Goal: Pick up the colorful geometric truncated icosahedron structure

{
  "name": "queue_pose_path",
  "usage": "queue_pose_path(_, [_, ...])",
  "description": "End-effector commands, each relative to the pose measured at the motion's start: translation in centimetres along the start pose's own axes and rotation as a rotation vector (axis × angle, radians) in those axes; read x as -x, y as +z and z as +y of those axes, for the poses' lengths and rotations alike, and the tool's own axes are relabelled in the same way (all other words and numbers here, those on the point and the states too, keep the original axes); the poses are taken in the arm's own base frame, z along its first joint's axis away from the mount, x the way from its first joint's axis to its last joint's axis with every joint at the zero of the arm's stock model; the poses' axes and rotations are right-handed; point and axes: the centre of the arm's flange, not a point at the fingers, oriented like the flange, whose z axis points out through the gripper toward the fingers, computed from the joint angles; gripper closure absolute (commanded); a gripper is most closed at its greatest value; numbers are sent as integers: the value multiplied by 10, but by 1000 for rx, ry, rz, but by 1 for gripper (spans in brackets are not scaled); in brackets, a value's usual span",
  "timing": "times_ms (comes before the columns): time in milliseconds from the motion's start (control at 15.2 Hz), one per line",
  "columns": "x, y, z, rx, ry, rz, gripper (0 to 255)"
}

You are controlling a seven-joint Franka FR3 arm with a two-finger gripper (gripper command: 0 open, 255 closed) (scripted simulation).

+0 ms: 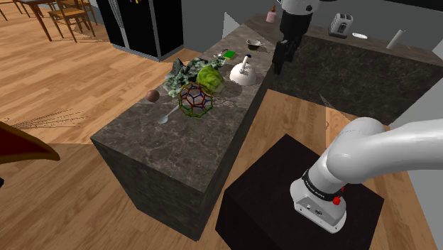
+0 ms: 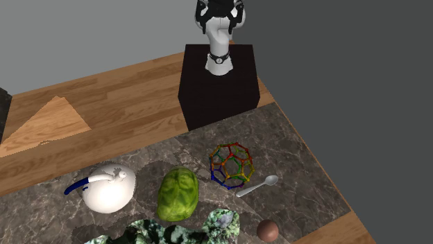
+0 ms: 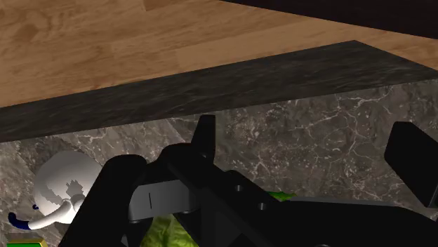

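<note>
The truncated icosahedron (image 1: 195, 99) is an open ball of red, green, blue and yellow rods. It rests on the dark marble counter (image 1: 177, 149), just in front of a green lumpy object (image 1: 211, 78). In the second exterior view the rod ball (image 2: 232, 166) sits beside a spoon (image 2: 257, 185). My black gripper (image 1: 282, 58) hangs high over the counter's far edge, past the white kettle (image 1: 243, 71) and well away from the rod ball. In the wrist view its fingers (image 3: 205, 137) stand apart over bare marble (image 3: 302, 119), holding nothing.
A brown ball (image 1: 152, 95), a spoon (image 1: 168, 113) and a leafy grey-green clump (image 1: 181, 74) crowd around the rod ball. In the wrist view the kettle (image 3: 63, 186) lies to the left of the gripper. The dark stand (image 1: 284, 199) sits on a wood floor. More counter with small appliances runs behind.
</note>
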Motion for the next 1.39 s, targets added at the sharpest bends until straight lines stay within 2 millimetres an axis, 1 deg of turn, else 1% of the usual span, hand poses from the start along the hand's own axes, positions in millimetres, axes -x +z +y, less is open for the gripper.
queue_pose_path(0, [0, 0, 0, 0, 0, 0, 0])
queue_pose_path(330, [-42, 44, 10, -16, -126, 46, 0])
queue_pose_path(660, [-87, 86, 13, -32, -252, 91, 0])
queue_pose_path(990, [-133, 126, 10, -48, -378, 137, 0])
queue_pose_path(1320, [-181, 164, 1, -64, -504, 183, 0])
